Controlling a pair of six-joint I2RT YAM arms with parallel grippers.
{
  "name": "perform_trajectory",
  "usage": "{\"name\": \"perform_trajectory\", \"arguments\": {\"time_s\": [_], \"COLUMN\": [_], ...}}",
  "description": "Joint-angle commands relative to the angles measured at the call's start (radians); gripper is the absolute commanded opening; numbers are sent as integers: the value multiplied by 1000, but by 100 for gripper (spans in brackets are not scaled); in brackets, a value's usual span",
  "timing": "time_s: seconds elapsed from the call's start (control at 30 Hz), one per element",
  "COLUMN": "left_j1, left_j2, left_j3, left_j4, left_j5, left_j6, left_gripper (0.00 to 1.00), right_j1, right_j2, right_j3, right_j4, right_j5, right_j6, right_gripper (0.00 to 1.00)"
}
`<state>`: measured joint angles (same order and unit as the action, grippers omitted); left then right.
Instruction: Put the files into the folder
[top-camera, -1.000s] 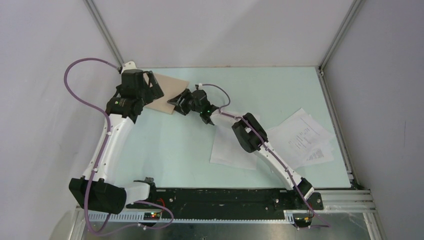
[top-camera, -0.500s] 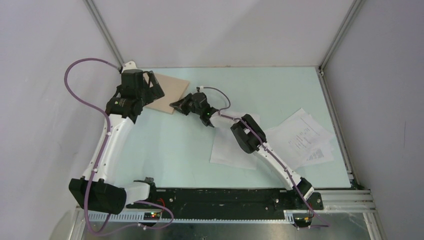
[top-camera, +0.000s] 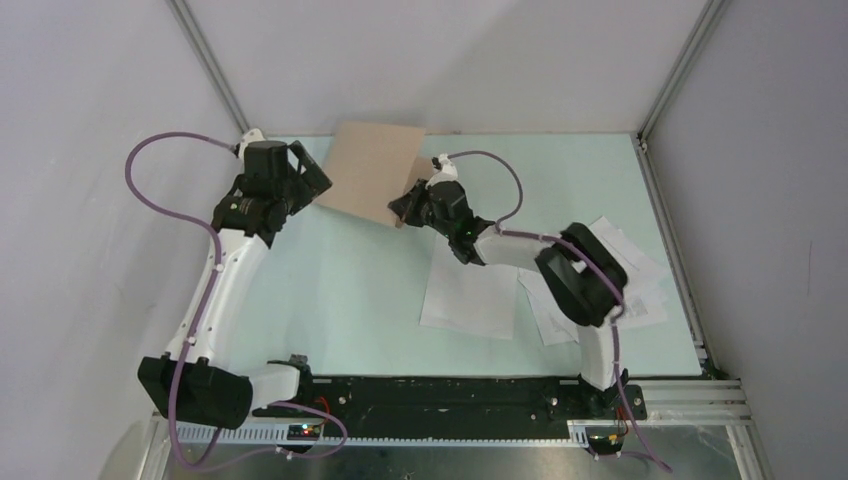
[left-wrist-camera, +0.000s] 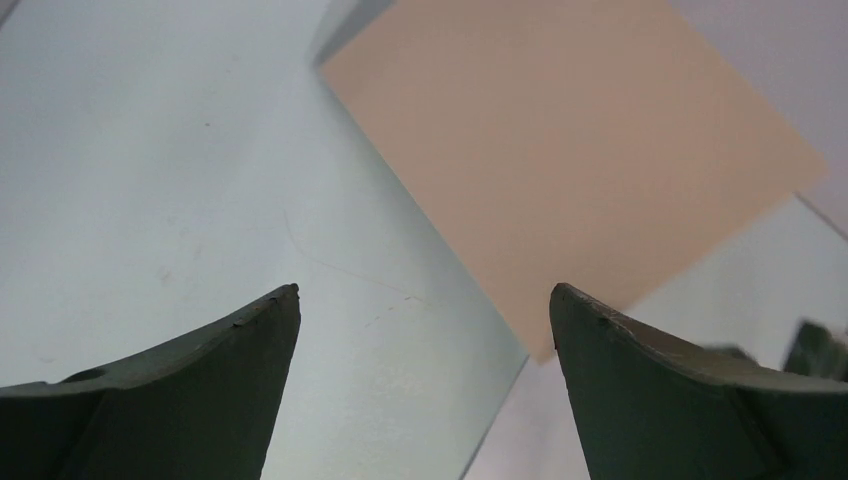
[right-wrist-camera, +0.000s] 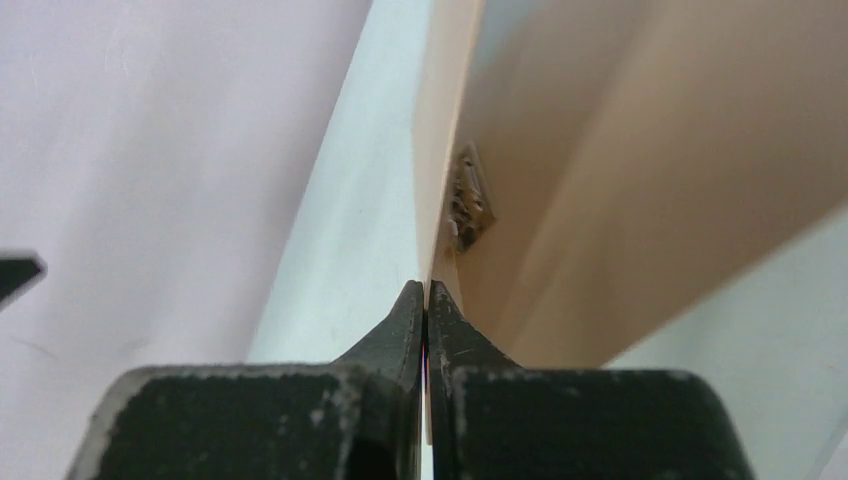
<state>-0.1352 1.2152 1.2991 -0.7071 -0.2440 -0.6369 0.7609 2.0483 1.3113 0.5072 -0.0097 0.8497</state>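
While our right gripper (right-wrist-camera: 427, 290) is clamped tight on one leaf of the folder (top-camera: 368, 172), that leaf stands tilted up.
We see the folder at the table's (top-camera: 340, 285) far edge, left of centre. Our left gripper (left-wrist-camera: 425, 295) hangs beside it, spread wide, holding nothing. The files (top-camera: 470, 295) lie flat further right.

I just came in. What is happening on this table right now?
The right gripper is shut on one leaf of the folder and holds it raised, so the folder is partly open. The left gripper hangs open beside it, holding nothing. The files lie on the table to the right, not yet inside.
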Motion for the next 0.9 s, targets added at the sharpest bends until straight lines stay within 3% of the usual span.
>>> {"name": "perform_trajectory", "arguments": {"time_s": [0.0, 0.3, 0.47, 0.7, 0.87], "left_j1": [-2, 0, 0, -1, -1], "left_j2": [30, 131, 217, 208, 152], "left_j3": [84, 254, 344, 253, 129], "left_j4": [12, -21, -67, -85, -84], "left_j5": [10, -3, 13, -16, -52], "left_j6": [-153, -295, -263, -251, -253], "left_gripper": [100, 100, 100, 99, 89], "right_j1": [116, 303, 361, 414, 427], "right_j2": [-164, -209, -177, -128, -114], "right_j3": [-94, -161, -160, -160, -161], "right_j4": [27, 55, 91, 147, 149], "right_j5": [208, 433, 500, 553, 570], "right_j6": [-436, -807, -988, -1150, -1168], "right_gripper": [0, 0, 0, 0, 0]}}
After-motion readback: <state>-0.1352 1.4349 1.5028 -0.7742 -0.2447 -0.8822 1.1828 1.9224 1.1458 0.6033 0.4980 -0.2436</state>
